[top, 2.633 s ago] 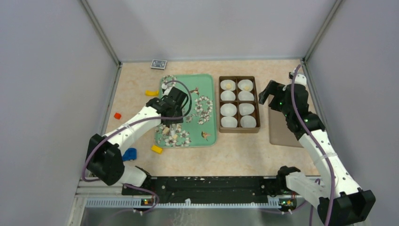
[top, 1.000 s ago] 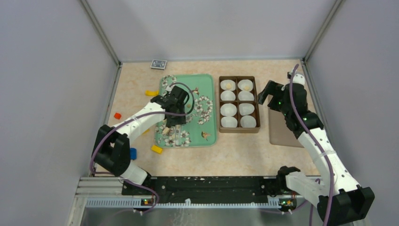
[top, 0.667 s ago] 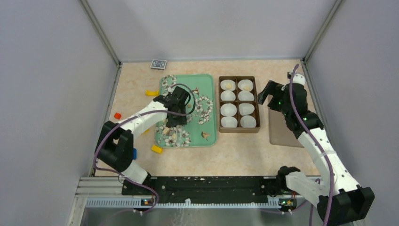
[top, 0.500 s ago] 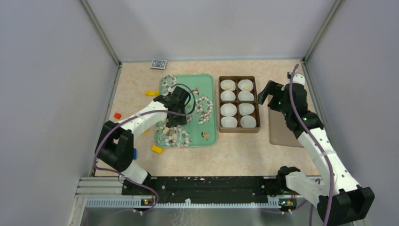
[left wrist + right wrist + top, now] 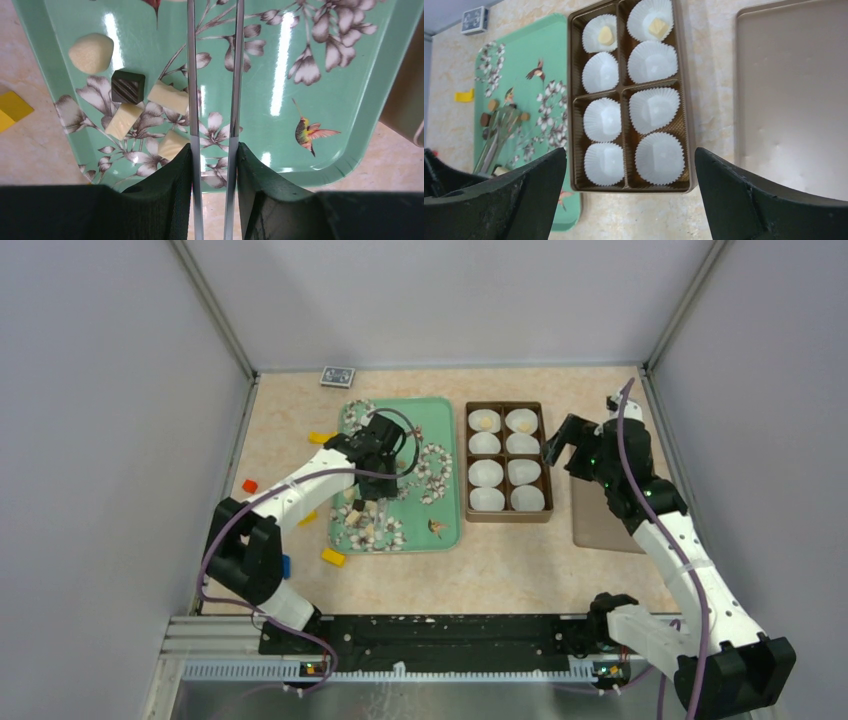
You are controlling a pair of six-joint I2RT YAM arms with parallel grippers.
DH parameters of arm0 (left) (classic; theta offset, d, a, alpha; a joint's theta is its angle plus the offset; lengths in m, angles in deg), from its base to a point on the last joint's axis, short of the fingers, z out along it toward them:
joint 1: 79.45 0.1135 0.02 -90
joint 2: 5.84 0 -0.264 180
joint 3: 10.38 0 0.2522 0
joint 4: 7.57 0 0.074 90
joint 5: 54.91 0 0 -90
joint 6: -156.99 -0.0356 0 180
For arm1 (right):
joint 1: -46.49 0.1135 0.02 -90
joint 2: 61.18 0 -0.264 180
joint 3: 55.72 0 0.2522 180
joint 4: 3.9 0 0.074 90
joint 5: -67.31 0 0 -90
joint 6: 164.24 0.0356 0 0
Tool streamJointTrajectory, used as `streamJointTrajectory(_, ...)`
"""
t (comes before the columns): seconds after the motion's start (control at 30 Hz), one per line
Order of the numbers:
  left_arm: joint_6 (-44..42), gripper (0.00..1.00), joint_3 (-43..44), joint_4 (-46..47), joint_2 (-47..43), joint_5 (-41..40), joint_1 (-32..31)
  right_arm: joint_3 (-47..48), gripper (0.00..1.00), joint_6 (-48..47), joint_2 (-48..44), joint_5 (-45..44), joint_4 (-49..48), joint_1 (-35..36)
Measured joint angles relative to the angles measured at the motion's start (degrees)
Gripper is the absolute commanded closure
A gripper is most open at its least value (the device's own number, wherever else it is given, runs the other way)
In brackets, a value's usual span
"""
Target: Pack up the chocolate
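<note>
Several chocolates lie at the near left of the green tray (image 5: pixel 345 100): a cream round one (image 5: pixel 91 52), a dark square one (image 5: pixel 128 86) and cream squares (image 5: pixel 168 97). My left gripper (image 5: pixel 214 150) is shut on metal tongs (image 5: pixel 236 75), held above the tray (image 5: pixel 448 440) just right of those candies. The tong tips are out of the left wrist view. The brown box (image 5: pixel 574 100) holds white paper cups; the two far cups each hold a cream candy (image 5: pixel 606 35). My right gripper (image 5: pixel 631 150) is open and empty, above the box's right side (image 5: pixel 546 455).
The box's brown lid (image 5: pixel 794 100) lies right of the box. Yellow blocks (image 5: pixel 333 557), a red block (image 5: pixel 250 485) and a blue block (image 5: pixel 286 565) sit left of the tray. A small card (image 5: pixel 337 375) lies at the back. Grey walls close in three sides.
My left gripper has shifted slightly to the right over the tray, still holding the tongs. My right gripper has edged a little left toward the box.
</note>
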Motion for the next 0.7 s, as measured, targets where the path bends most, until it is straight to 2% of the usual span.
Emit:
streamJointTrajectory(0.17,-2.71,0.98,2.95,-0.46,-0.02,1.44,-0.02,-2.62,0.04,2.03,0.0,4.46,-0.02,0.02)
streamJointTrajectory(0.47,-7.1,1.0,6.21,-0.7,-0.63,7.1,-0.9,-7.17,0.04,4.07,0.0,5.66,1.44,0.0)
streamJointTrajectory(0.7,-9.05,1.0,10.36,-0.28,-0.33,11.8,-6.14,-7.17,0.04,3.98,-0.31,1.68,2.03,0.0)
